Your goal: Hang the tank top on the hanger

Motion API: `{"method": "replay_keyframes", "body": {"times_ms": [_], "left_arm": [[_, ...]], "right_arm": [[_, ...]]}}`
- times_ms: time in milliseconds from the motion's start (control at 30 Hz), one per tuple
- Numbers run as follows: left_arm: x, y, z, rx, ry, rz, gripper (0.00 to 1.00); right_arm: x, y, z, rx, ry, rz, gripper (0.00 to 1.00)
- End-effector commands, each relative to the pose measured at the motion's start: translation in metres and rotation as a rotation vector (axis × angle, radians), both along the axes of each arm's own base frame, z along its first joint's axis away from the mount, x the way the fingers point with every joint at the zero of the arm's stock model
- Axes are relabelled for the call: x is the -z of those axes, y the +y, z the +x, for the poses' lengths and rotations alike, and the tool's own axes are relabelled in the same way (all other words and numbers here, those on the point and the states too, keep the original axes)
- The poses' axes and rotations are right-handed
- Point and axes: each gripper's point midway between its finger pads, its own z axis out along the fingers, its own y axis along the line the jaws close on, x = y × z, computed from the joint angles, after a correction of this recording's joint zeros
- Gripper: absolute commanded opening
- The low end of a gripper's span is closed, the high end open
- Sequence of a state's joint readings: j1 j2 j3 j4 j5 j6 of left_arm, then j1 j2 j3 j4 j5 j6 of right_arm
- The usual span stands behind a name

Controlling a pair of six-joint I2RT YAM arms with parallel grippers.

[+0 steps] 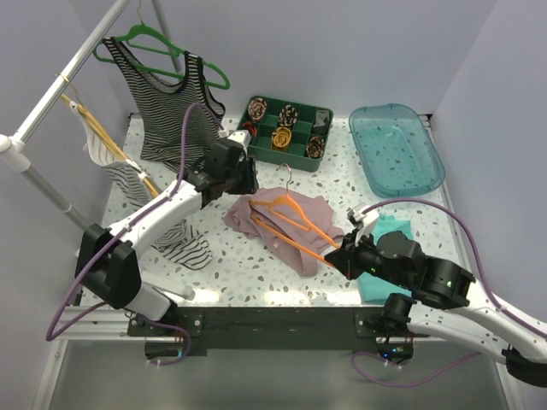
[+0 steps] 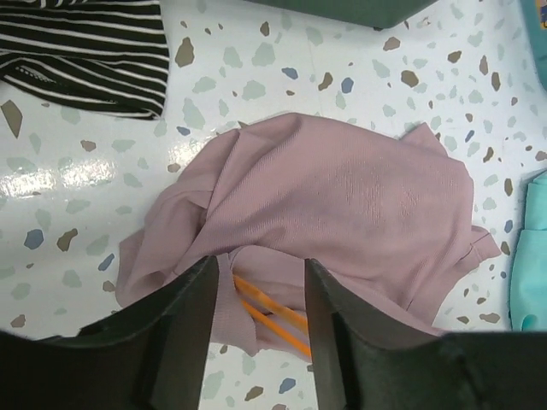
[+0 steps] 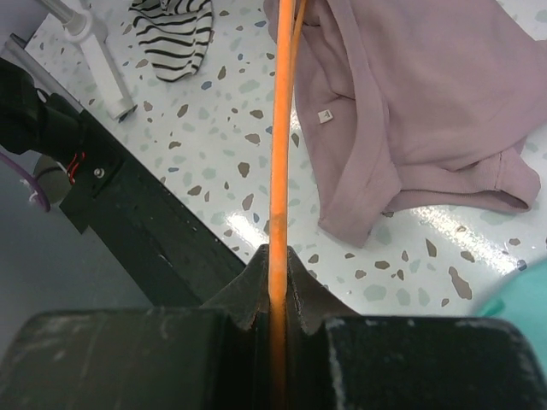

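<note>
The dusty-pink tank top (image 1: 272, 207) lies crumpled in the middle of the table, also seen in the left wrist view (image 2: 342, 196) and the right wrist view (image 3: 410, 94). The orange hanger (image 1: 295, 224) lies across it, partly under the fabric. My left gripper (image 1: 244, 175) hovers at the top's far-left edge. It is open (image 2: 258, 273), with a pink strap beside its left finger and two orange hanger bars (image 2: 269, 318) showing in the gap. My right gripper (image 1: 340, 250) is shut on the hanger's thin bar (image 3: 280, 128) at the near right, the bar clamped between its jaws (image 3: 275, 256).
A striped tank top on a green hanger (image 1: 171, 94) hangs from the rack pole (image 1: 60, 77) at the back left, above more striped tops (image 1: 184, 243). A green organiser tray (image 1: 267, 143) and a clear teal tray (image 1: 396, 147) stand at the back. A teal cloth (image 1: 386, 229) lies by my right arm.
</note>
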State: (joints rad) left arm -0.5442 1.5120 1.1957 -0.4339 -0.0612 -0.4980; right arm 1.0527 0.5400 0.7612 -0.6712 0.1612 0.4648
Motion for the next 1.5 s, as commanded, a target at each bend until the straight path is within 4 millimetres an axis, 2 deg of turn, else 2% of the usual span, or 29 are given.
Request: {"method": "replay_keyframes", "body": {"times_ms": [0,67,133,167,400,467,700,833,900,933,1000,1033,1100,1133,1200,1333,1467], "left_arm": [[-0.02,0.002,0.002,0.013,-0.055,0.009,0.54],[-0.014,0.011,-0.004,-0.014,-0.05,0.041,0.6],[-0.011,0.021,-0.011,-0.052,-0.056,0.077,0.6],[-0.002,0.025,-0.017,-0.057,-0.039,0.094,0.58],[0.035,0.02,-0.057,-0.076,0.0,0.242,0.53],[0.041,0.025,-0.058,-0.107,-0.012,0.282,0.53],[0.051,0.015,-0.048,-0.103,-0.024,0.288,0.54],[0.064,0.018,-0.042,-0.127,-0.021,0.328,0.5],[0.065,0.019,-0.039,-0.139,-0.028,0.334,0.45],[0.065,0.021,-0.039,-0.145,-0.032,0.343,0.37],[0.061,0.024,-0.036,-0.165,-0.04,0.355,0.29],[0.06,0.024,-0.035,-0.169,-0.041,0.361,0.19],[0.053,0.027,-0.032,-0.183,-0.053,0.374,0.07],[0.049,0.025,-0.03,-0.187,-0.064,0.369,0.03],[0.044,0.027,-0.027,-0.194,-0.072,0.385,0.0],[0.036,0.025,-0.022,-0.194,-0.082,0.395,0.0],[0.026,0.024,-0.02,-0.184,-0.093,0.394,0.0]], "right_arm": [[-0.012,0.011,0.002,-0.015,-0.03,0.082,0.0],[-0.007,0.008,0.004,0.012,-0.029,0.085,0.0],[-0.003,0.006,0.007,0.041,-0.022,0.083,0.0],[-0.001,0.004,0.008,0.05,-0.021,0.077,0.0],[-0.004,0.003,0.007,0.05,-0.021,0.084,0.0],[-0.005,0.004,0.007,0.047,-0.021,0.085,0.0],[-0.004,0.002,0.006,0.042,-0.02,0.076,0.0],[-0.006,-0.001,0.005,0.048,-0.027,0.085,0.0],[-0.006,-0.001,0.004,0.047,-0.024,0.084,0.0],[-0.005,-0.001,0.004,0.048,-0.021,0.084,0.0],[-0.004,-0.001,0.003,0.04,-0.017,0.082,0.0],[-0.003,0.0,0.002,0.033,-0.013,0.078,0.0],[-0.001,0.003,-0.002,0.006,-0.001,0.075,0.0],[-0.001,0.005,-0.003,-0.004,0.002,0.077,0.0],[-0.001,0.008,-0.008,-0.038,0.009,0.088,0.0],[-0.005,0.01,-0.013,-0.072,-0.005,0.123,0.0],[-0.018,0.014,-0.013,-0.094,-0.05,0.172,0.0]]}}
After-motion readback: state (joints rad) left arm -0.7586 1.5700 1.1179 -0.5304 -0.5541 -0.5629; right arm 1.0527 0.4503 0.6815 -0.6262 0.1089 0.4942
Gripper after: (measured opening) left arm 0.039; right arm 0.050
